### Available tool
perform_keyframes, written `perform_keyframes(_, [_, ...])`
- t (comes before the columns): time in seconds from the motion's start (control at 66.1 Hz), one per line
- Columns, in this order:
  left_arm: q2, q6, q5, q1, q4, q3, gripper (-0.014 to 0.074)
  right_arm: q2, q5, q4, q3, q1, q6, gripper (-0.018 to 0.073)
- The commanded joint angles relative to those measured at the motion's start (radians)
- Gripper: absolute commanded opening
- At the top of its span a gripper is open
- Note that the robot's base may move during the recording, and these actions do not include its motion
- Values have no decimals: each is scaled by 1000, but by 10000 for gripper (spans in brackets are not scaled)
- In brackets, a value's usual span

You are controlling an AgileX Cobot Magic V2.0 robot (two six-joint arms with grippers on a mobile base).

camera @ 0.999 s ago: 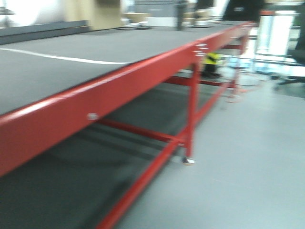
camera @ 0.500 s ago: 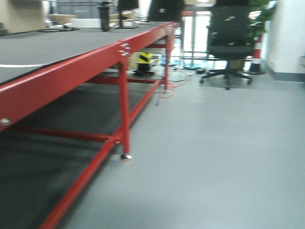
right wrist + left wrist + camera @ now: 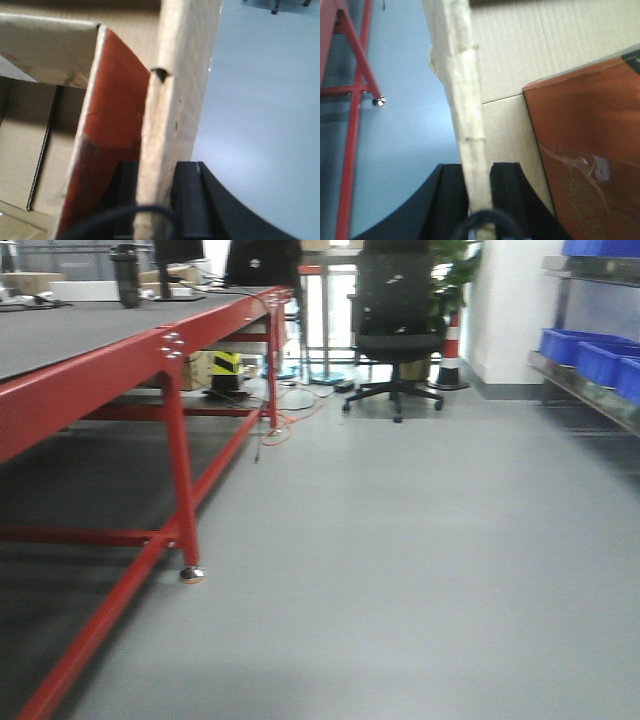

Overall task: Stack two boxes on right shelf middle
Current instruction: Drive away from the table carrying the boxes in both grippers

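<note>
In the left wrist view my left gripper is shut on the upright edge of a brown cardboard box, one black finger on each side of the wall. An orange-red panel lies inside the box to the right. My right gripper is likewise shut on a cardboard box wall, with the same orange-red panel to its left. Both walls hang above grey floor. A steel shelf shows at the right edge of the front view. Neither gripper nor any box shows in that view.
A long red-framed table runs along the left, its leg foot on the floor. A black office chair stands ahead by a striped cone. Blue bins sit on the shelf. Cables trail by the table's far leg.
The front view has swung to the right: the red table slid to the left of the frame, and the chair, then the shelf with blue bins, came into view.
</note>
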Motion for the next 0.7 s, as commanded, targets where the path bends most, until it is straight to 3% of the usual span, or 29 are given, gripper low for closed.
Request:
perform_keyframes(0.0, [-7,8,-29,2,30,-10,-111,-15,-68,-18,-11,-8,-18,-151])
perform_keyframes(0.681, [-7,8,-29,2,30,-10,-111,-15,-68,-18,-11,-8,-18,-151])
